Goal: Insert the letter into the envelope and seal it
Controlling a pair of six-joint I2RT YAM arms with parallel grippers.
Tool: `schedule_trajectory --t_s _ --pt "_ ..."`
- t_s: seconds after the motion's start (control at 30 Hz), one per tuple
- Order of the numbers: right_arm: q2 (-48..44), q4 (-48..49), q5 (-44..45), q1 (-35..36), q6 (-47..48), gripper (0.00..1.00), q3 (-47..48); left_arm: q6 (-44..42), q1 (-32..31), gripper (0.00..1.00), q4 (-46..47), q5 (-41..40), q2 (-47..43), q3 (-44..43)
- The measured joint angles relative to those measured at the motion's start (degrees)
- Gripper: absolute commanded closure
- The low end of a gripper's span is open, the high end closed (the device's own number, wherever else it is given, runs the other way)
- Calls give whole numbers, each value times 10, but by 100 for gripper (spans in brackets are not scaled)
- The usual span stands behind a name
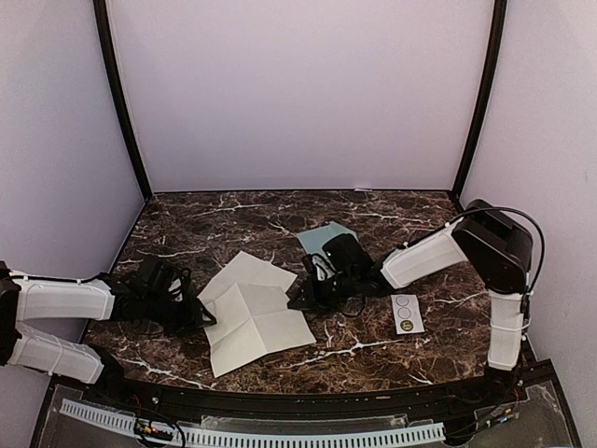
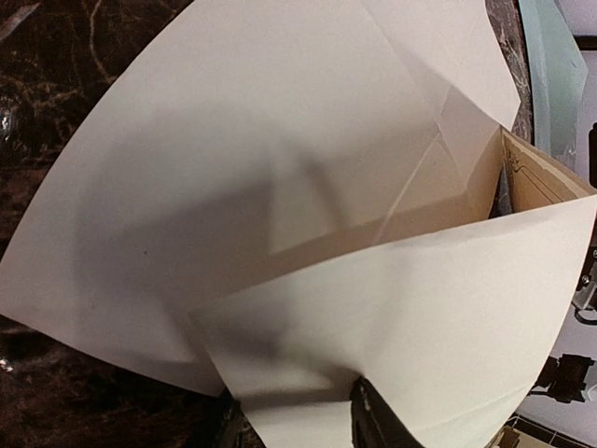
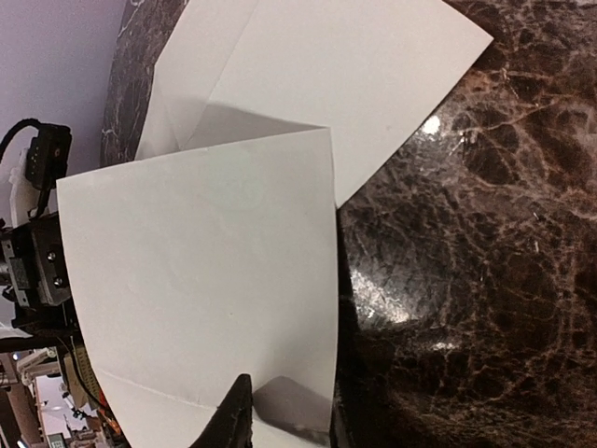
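Observation:
The letter (image 1: 254,317) is a creased off-white sheet lying at the table's middle. My left gripper (image 1: 203,315) is at its left corner and my right gripper (image 1: 300,297) at its right corner. In the left wrist view a raised flap of the letter (image 2: 410,308) comes up from between my left gripper's fingers (image 2: 298,415), with one finger in front of it. In the right wrist view a raised flap (image 3: 205,271) comes out of my right gripper (image 3: 284,420), with one finger (image 3: 235,415) on top. The pale blue-green envelope (image 1: 322,234) lies behind the right gripper, partly hidden; its edge shows in the left wrist view (image 2: 555,65).
A small white strip with three circles (image 1: 407,314) lies right of the letter, under the right arm. The dark marble table (image 1: 187,233) is enclosed by pale walls at the back and sides.

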State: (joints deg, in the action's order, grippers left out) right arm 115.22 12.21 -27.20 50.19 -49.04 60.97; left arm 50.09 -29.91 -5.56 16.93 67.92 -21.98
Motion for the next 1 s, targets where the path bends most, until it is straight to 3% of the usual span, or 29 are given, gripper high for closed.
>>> schedule_trajectory --t_s 0.47,1.0 --pt "-25 49 -40 -4 -33 93 -17 0 0 61 0 0 -1 0" --pt "-30 89 -81 0 -43 96 -26 0 0 61 1 1 -12 6"
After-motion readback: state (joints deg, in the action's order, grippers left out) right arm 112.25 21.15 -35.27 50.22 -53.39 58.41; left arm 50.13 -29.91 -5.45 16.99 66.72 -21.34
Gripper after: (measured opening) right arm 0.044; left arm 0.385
